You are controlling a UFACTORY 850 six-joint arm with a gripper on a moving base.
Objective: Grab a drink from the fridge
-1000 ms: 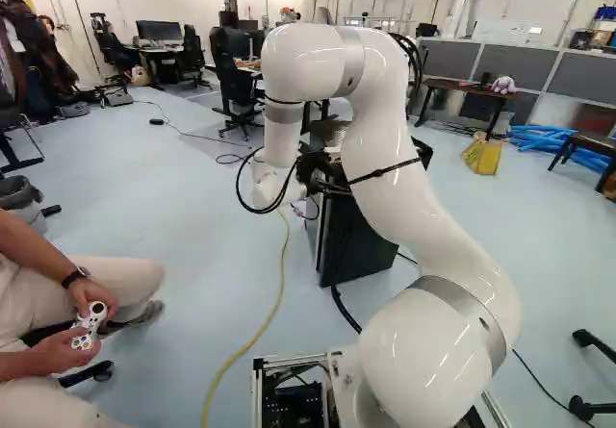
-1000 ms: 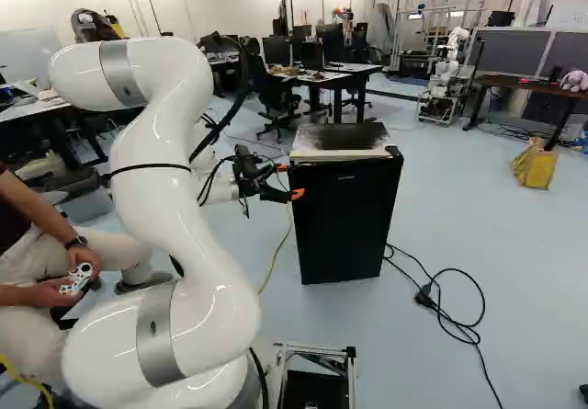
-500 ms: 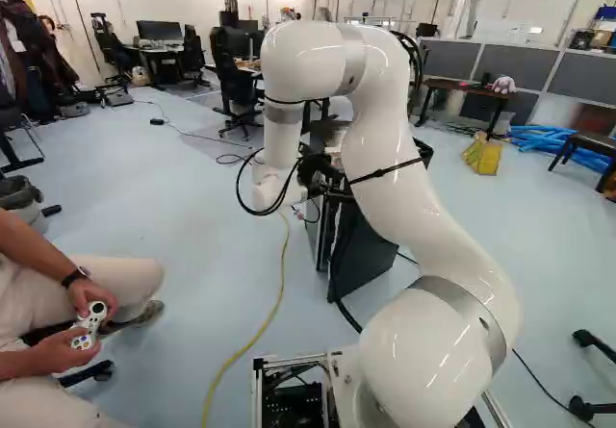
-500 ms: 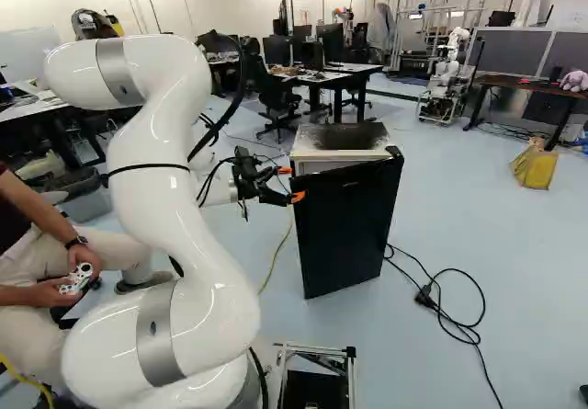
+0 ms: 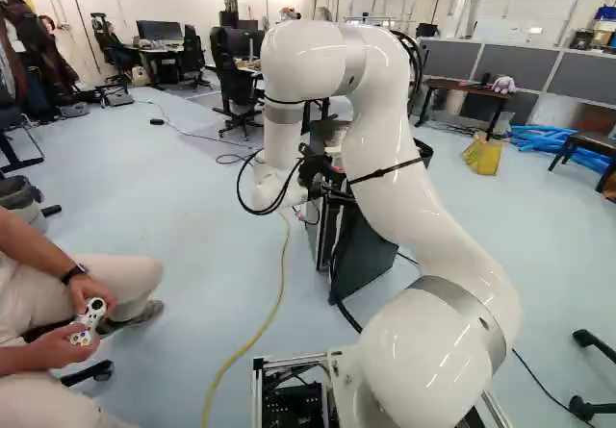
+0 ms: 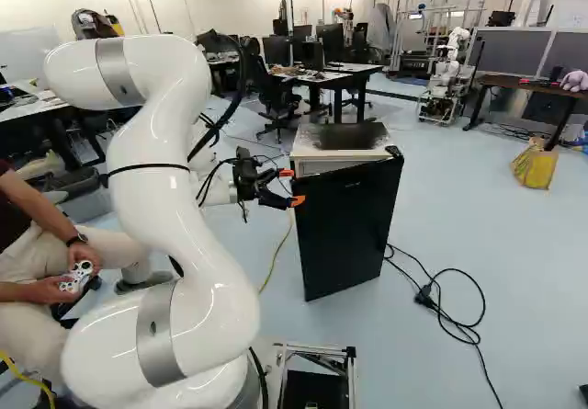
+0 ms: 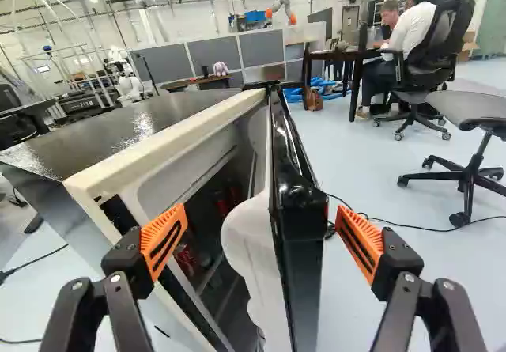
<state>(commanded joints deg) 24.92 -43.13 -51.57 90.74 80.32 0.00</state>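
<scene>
Robotics lab: another robot [image 6: 445,78], grey partitions [image 7: 212,55], monitor [image 5: 159,31], office chair [image 7: 468,111].

My arm [image 6: 152,188] stands raised, bent over at its top; my gripper [image 6: 292,187] points forward, roughly level, both orange-padded fingers [image 7: 164,241] set wide apart.

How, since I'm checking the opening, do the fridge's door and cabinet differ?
The door stands ajar, angled away from the cabinet, whose front is partly uncovered. The door is a thin panel; the cabinet is a deep box. The door's outside is glossy black, while the cabinet's front rim is cream. Both stand upright and look pale inside.
</scene>
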